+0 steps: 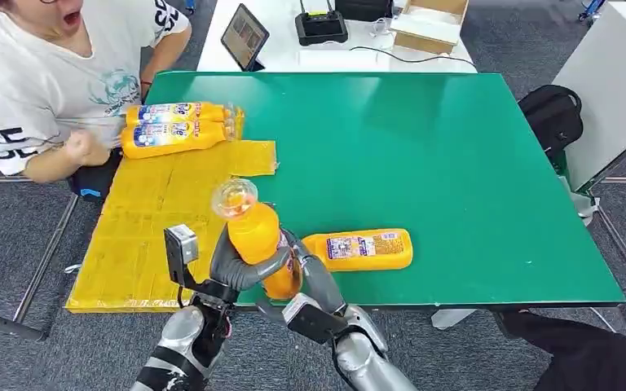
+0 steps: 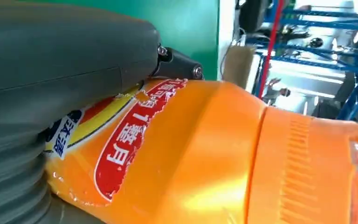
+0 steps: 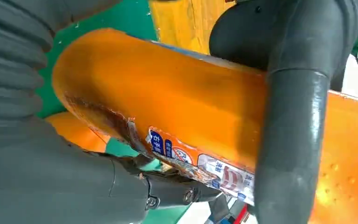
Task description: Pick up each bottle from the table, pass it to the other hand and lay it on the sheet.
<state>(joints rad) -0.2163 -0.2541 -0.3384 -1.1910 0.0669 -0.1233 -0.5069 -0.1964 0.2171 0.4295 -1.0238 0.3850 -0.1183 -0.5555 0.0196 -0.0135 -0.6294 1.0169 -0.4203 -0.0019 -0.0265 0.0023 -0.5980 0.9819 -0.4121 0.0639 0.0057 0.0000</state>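
On green table (image 1: 456, 163), yellow sheet (image 1: 143, 236) — perhaps overhanging, grey carpet (image 1: 0, 244)

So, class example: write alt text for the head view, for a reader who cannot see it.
The robot's left hand, with the open right hand beside it, grips one upright orange bottle at the near edge of a green table. Another bottle lies beside it; two bottles lie on a yellow sheet near a seated person.

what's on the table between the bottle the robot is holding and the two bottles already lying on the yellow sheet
Nothing: in the head view, just bare yellow sheet lies between the held bottle and the two laid bottles.
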